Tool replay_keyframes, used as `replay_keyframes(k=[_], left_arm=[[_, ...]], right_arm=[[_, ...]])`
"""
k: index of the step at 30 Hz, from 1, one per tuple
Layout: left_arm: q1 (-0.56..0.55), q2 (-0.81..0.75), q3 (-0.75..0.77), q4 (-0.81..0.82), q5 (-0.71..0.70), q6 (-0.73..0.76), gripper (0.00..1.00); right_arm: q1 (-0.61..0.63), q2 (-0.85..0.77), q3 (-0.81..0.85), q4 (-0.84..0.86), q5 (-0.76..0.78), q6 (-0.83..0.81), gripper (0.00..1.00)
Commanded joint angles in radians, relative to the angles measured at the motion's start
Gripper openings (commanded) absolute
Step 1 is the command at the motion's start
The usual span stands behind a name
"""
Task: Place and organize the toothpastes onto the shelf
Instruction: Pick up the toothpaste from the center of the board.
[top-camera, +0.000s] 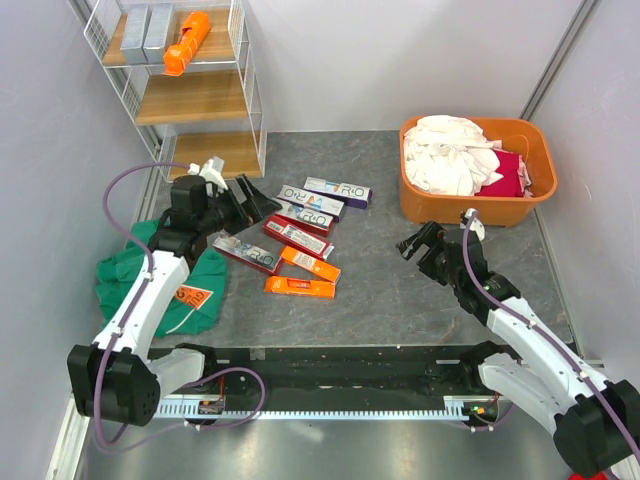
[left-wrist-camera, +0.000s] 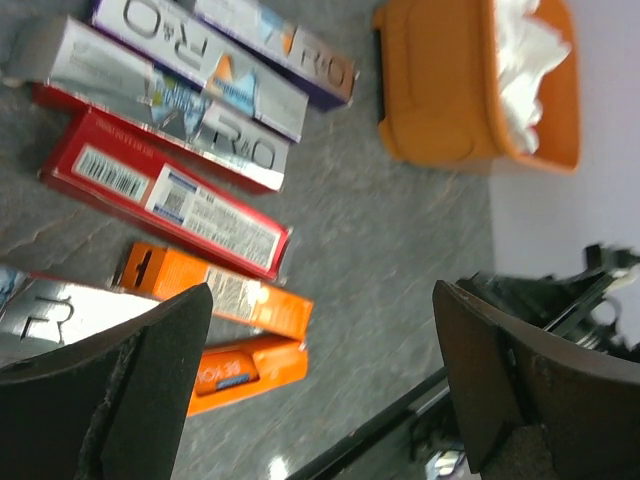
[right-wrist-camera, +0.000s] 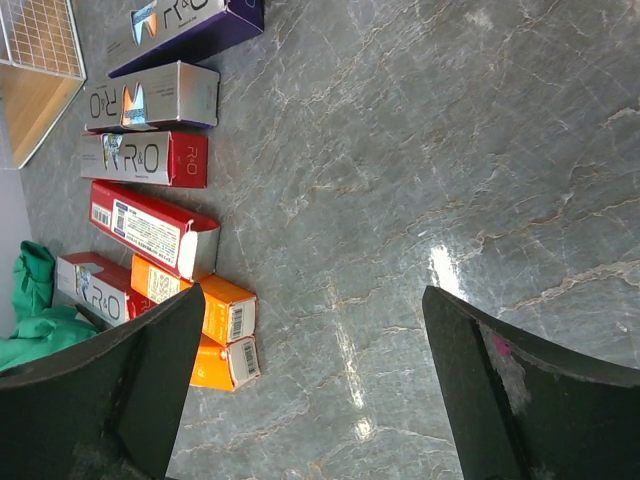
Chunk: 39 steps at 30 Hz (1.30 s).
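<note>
Left gripper (left-wrist-camera: 322, 300) hangs with its two black fingers spread wide and nothing between them, just beside the left ends of seven long slim toothpaste cartons lying flat on the grey stone-patterned table (top-camera: 400, 300). Right gripper (right-wrist-camera: 312, 295) is likewise wide open and empty, well apart from the cartons on their right and near the orange plastic tub (top-camera: 520, 205) heaped with white cloth (top-camera: 450, 155). The seven lie side by side in a loose row. From the far end they are one white-and-purple carton (top-camera: 338, 190), one silver carton (right-wrist-camera: 155, 98), three red cartons (right-wrist-camera: 150, 230), two of them showing a silver panel, and two bright orange cartons (top-camera: 310, 265) nearest the arms. Their long axes run roughly parallel, left to right across the table, most with the right end angled slightly toward the arms. A crumpled green cloth (top-camera: 125, 275) lies at the left arm's side. The tall white wire-frame shelf (top-camera: 195, 97) with three wooden boards stands in the far left corner. Its top board holds two silver-grey cartons (top-camera: 147, 32) side by side, long axes front to back, and beside them an orange bottle on the shelf (top-camera: 187, 42) lies aslant.
</note>
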Motion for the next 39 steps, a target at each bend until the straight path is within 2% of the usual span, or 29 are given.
replay_keyframes(k=[1, 9, 20, 25, 28, 39], left_arm=[[-0.051, 0.011, 0.041, -0.165, -0.055, 0.198, 0.99], [-0.184, 0.079, 0.100, -0.289, -0.169, 0.318, 0.99], [-0.463, 0.258, 0.149, -0.369, -0.317, 0.433, 0.99], [-0.610, 0.364, 0.192, -0.410, -0.426, 0.485, 1.00], [-0.663, 0.422, 0.201, -0.412, -0.478, 0.486, 1.00], [-0.694, 0.516, 0.150, -0.349, -0.561, 0.485, 1.00]], right_arm=[[0.002, 0.000, 0.044, 0.011, -0.016, -0.028, 0.98], [0.002, 0.008, 0.038, 0.011, -0.026, -0.033, 0.98], [0.002, 0.017, 0.041, 0.011, -0.039, -0.033, 0.98], [0.002, 0.023, 0.039, 0.011, -0.043, -0.036, 0.98], [0.002, 0.025, 0.041, 0.009, -0.046, -0.040, 0.98], [0.000, 0.023, 0.042, 0.000, -0.043, -0.057, 0.98]])
